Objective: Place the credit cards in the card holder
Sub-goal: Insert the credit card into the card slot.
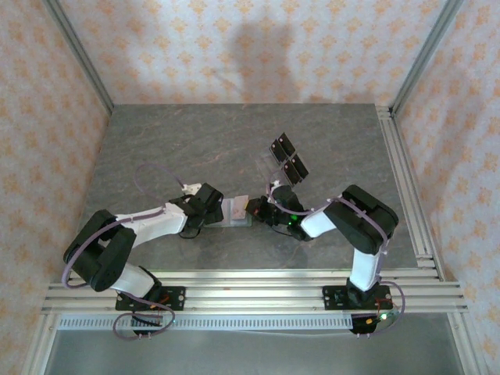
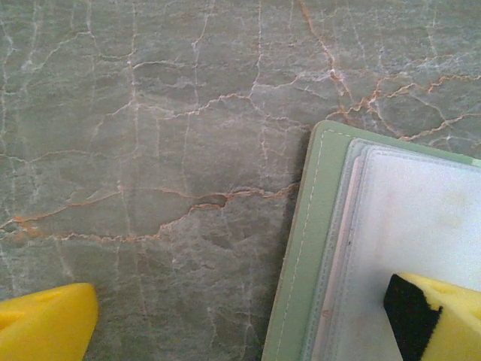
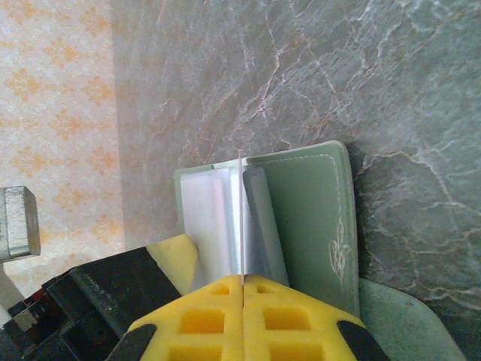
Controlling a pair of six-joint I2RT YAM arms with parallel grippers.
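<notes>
Your right claw (image 3: pixel 242 289) is clamped on a thin card (image 3: pixel 240 214), seen edge-on from the right wrist. The card is held at a slant, broad face up, over the open card holder (image 3: pixel 316 218), which lies flat on the counter (image 2: pixel 150 150) between the two arms. The card sits along the line where the pale inner sleeves meet the green cover. I cannot tell whether its lower edge has entered a pocket yet.

Your left claw (image 2: pixel 240 331) is spread wide. One finger (image 2: pixel 443 316) is over the pale inside of the holder and the other is over bare counter beside the green edge. I cannot tell whether that finger is pressing down.

- I judge the step in hand to be feeding the card into a sleeve.
- Press that left finger onto the inside so the holder cannot slide or fold shut when the card pushes against it.
- Tilt the card towards the sleeve mouth rather than driving it straight down, so one corner goes in first.
- Slide slowly and square to the stitched edge. If the holder starts to creep, stop and press harder with the left.
- Do not loosen the right claw until most of the card is buried, since a thin card released early is likely to tip flat onto the sleeves.
</notes>
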